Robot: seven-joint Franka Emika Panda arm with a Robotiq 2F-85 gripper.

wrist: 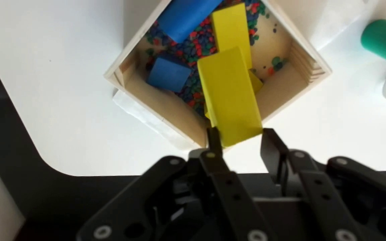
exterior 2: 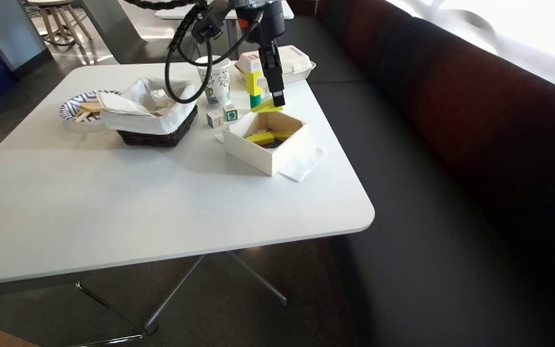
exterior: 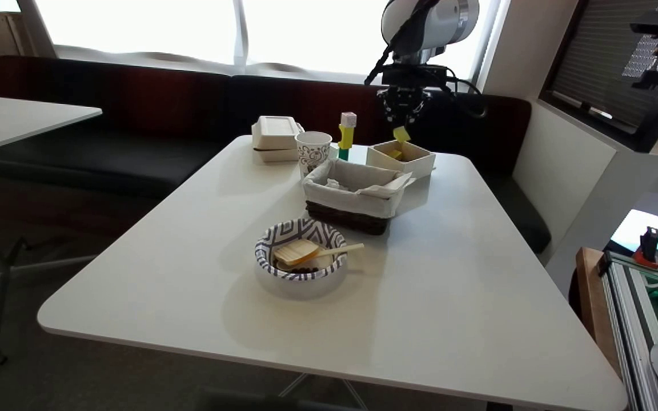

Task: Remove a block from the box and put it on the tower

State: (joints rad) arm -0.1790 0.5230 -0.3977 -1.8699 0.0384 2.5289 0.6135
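Note:
My gripper [wrist: 238,139] is shut on one end of a yellow block [wrist: 231,97], which juts out beyond the fingertips. In both exterior views the held block [exterior: 401,134] [exterior 2: 267,107] is just above the pale wooden box [exterior: 420,166] [exterior 2: 248,153]. The box [wrist: 176,117] holds more yellow blocks, blue blocks and small coloured bits, seen in the wrist view. The tower [exterior: 346,137] [exterior 2: 254,86] stands upright beside the box: green at the bottom, yellow in the middle, a pinkish-white cube on top. Only its green cylinder [wrist: 385,40] and a yellow edge show in the wrist view.
A cloth-lined basket [exterior: 357,200] [exterior 2: 162,126] and a paper cup [exterior: 313,149] [exterior 2: 217,82] stand near the tower. A white clamshell container [exterior: 276,134] is behind. Two letter cubes [exterior 2: 215,118] sit by the box. A patterned bowl [exterior: 300,228] is farther off.

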